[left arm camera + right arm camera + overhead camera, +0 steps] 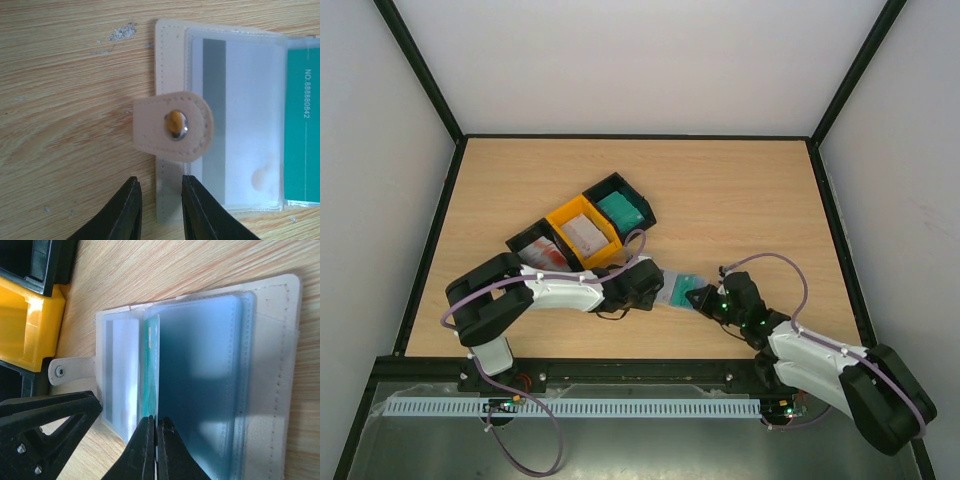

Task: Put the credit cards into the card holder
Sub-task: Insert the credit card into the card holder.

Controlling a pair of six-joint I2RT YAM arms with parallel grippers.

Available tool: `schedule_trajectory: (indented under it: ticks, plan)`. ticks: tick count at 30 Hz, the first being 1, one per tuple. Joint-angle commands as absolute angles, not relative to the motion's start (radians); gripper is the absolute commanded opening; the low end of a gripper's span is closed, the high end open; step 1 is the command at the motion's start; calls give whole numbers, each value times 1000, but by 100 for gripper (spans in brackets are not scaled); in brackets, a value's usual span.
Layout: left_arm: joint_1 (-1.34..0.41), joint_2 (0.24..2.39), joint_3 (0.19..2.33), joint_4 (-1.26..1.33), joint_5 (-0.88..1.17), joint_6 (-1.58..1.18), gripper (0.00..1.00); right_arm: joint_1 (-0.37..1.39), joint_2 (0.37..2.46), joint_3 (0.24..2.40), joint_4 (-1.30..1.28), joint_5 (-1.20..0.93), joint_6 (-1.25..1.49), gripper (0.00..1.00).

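The card holder (170, 50) lies open on the wood, beige with a snap tab (172, 125) and clear sleeves. One sleeve holds a pale credit card (240, 115). My left gripper (159, 181) hovers at the holder's beige border, its jaws narrowly apart, one finger over the wood and one over the sleeve edge. My right gripper (156, 420) is pinched shut on the near edge of a teal credit card (151, 360), which stands between the clear sleeves (200, 380). In the top view both grippers meet at the card holder (676, 288).
Three joined trays sit behind the holder: a black one with teal cards (620, 208), a yellow one with pale cards (582, 232) and a black one with red-and-white cards (540, 248). The yellow tray (25, 325) is close on the left of the right wrist view.
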State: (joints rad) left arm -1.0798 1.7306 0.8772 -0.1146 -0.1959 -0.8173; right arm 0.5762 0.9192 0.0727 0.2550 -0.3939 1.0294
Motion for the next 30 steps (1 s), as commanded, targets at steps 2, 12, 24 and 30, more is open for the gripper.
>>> schedule_trajectory:
  ticks: [2, 12, 24, 30]
  plan:
    - [-1095, 1752, 881, -143, -201, -824, 27, 574, 995, 47, 372, -402, 1039, 2]
    - [-1098, 1740, 878, -172, -229, -836, 33, 574, 866, 47, 347, -381, 1055, 2]
    - [-1097, 1734, 872, -167, -234, -845, 40, 574, 927, 55, 384, -391, 1045, 2]
    - [-1098, 1739, 873, -163, -227, -845, 40, 574, 1044, 71, 486, -423, 1068, 2]
